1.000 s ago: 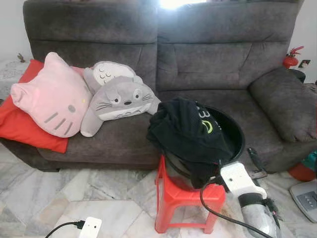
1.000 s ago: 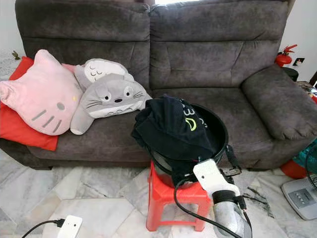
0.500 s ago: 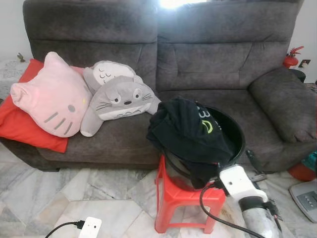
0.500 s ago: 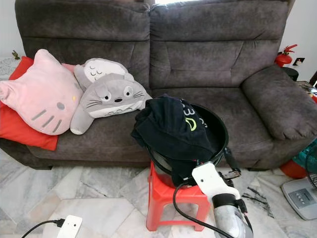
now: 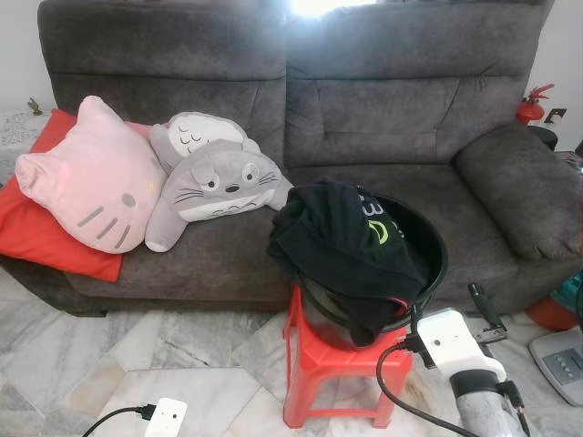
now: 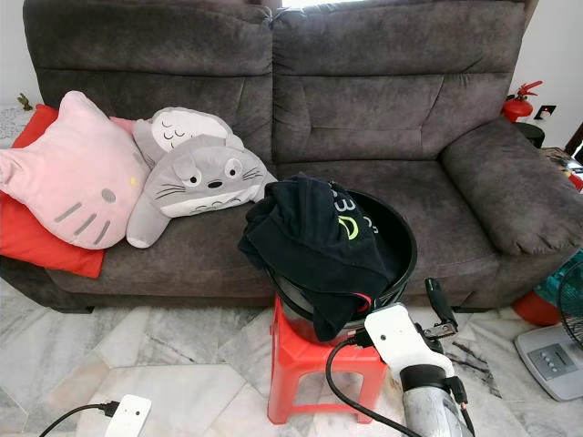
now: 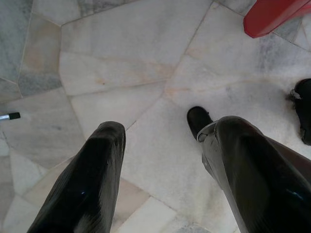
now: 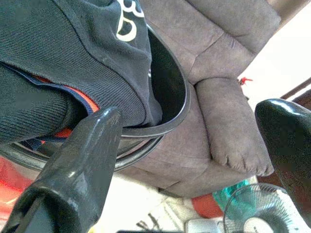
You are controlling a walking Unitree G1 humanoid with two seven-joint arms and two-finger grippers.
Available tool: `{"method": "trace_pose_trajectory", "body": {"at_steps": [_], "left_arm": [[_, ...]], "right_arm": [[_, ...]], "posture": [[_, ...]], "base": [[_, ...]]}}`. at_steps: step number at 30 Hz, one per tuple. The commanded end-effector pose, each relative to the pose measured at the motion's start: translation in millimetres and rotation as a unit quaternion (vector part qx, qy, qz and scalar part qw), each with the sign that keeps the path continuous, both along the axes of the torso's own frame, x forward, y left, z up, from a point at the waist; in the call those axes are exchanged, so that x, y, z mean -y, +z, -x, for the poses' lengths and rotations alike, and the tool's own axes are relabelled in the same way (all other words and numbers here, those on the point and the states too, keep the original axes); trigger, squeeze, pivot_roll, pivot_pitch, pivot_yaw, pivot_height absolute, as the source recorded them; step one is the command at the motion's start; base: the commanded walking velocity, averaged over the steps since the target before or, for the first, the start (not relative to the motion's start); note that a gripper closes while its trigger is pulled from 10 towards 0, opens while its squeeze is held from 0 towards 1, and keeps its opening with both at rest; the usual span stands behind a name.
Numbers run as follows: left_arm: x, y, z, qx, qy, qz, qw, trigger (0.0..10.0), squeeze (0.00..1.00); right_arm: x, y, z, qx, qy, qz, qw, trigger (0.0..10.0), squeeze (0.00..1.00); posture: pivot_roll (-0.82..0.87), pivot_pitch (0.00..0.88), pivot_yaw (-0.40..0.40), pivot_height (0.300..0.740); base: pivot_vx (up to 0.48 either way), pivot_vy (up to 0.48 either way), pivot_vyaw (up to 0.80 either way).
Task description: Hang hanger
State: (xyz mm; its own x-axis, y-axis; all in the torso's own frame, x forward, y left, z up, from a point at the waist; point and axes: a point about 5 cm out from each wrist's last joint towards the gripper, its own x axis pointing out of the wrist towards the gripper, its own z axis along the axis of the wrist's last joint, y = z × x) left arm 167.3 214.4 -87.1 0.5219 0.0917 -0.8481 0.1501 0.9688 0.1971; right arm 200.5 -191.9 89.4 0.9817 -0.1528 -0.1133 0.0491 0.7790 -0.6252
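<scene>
While the right gripper [image 8: 194, 145] hovers open beside the black basin [image 5: 435, 250], you're at the reach step

No hanger visible, maybe buried under the one black garment [image 5: 342, 246] heaped in that basin on the red stool [image 5: 314, 364]. Next: dig in, find the hook. Left gripper [image 7: 165, 160] idle, open over floor. Count: one sofa [image 5: 383, 118], three plush cushions

A black knitted garment [image 5: 342, 246] with pale green lettering lies crumpled over the front rim of a round black plastic basket [image 5: 428, 241]. Its folds spill down the basket's side. A thin red-orange edge [image 8: 82, 99] peeks from beneath the cloth.
</scene>
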Motion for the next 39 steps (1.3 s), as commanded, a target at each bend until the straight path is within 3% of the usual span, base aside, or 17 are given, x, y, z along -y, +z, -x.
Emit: {"method": "trace_pose_trajectory", "body": {"at_steps": [1,39], "left_arm": [[-0.1,-1,1.9,-0.007,-0.004,-0.002,1.000,10.0,0.00],[1.3,-1,1.1,-0.007,-0.008,-0.004,1.000,10.0,0.00]], "right_arm": [[4.4,-4,-0.3,-0.012,-0.017,-0.006,1.000,10.0,0.00],[2.0,-17,-16.8,-0.039,0.003,-0.025,0.999,10.0,0.00]], "posture": [[-0.18,0.000,-0.004,0.727],[-0.17,0.000,-0.001,0.727]], "base": [[0.000,0.000,0.00],[0.000,0.000,0.00]]}}
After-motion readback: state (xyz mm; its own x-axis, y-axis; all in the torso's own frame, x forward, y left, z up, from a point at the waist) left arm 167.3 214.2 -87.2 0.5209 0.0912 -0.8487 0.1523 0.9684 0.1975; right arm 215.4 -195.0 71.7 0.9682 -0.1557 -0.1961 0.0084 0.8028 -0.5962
